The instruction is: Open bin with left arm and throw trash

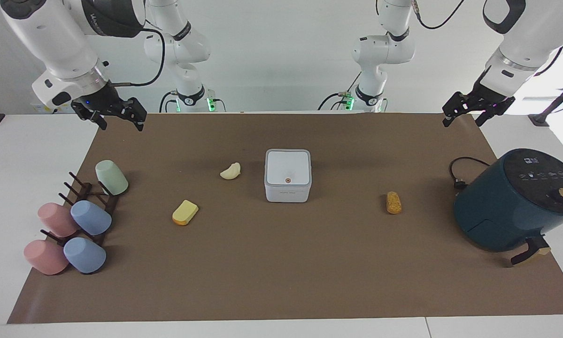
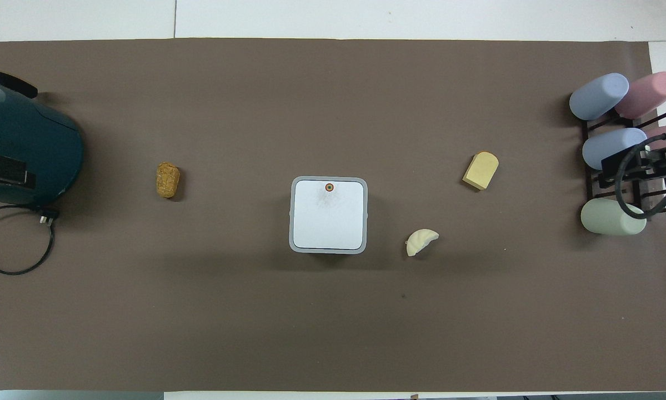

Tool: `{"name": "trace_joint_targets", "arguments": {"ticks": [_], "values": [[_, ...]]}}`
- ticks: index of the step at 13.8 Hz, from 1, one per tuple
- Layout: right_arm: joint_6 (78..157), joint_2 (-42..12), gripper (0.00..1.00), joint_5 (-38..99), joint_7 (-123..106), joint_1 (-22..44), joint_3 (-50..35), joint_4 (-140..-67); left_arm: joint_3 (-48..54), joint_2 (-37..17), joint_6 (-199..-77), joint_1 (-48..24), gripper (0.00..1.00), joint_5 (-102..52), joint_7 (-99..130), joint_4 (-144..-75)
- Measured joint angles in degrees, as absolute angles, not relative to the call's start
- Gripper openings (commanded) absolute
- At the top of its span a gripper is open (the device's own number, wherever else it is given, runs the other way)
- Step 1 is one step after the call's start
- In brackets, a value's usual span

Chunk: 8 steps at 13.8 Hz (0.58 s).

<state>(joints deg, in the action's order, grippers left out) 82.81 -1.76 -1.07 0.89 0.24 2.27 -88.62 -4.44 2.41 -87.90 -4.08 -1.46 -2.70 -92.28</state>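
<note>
Air fryer (image 1: 513,199) sits at the right edge of the facing view; in the overhead view its body is cut off by the left frame edge, only part of the dark teal shell and the looped cord (image 2: 10,244) showing. Its drawer is shut, contents not visible.

Cup rack (image 1: 91,199) at lower left of the facing view: pegs mostly covered by five pastel cups (image 1: 91,217) lying on their sides, so their insides cannot be seen. In the overhead view a dark cable loop overlaps the rack at the right edge.

Bin (image 1: 288,176) stands mid-frame on the brown mat (image 1: 281,281) covering the counter (image 1: 37,155), lid down, orange button on top. Interior hidden.

Trash, all three pieces on the mat, none in the bin: cream crescent (image 1: 230,171) just beside the bin toward frame left; yellow wedge (image 1: 185,212) lower left of it; crumbed oblong (image 1: 394,202) well apart toward frame right.

Left pincer (image 1: 466,115) hangs at upper right of the facing view over the mat's top corner, fingers spread, holding nothing. Right pincer (image 1: 117,119) hangs at upper left over the mat's edge, fingers spread, holding nothing. The right pincer's fingers can be made out over the cup rack in the overhead view.
</note>
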Motion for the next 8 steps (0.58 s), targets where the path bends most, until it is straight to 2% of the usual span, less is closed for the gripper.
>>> {"name": "trace_joint_targets", "arguments": {"ticks": [8], "values": [[82.95, -1.75, 1.0, -1.07, 0.88, 0.7, 1.94, -89.15, -4.52, 2.5, -87.65, -4.08, 1.0, -1.46, -2.49, -92.66]]}}
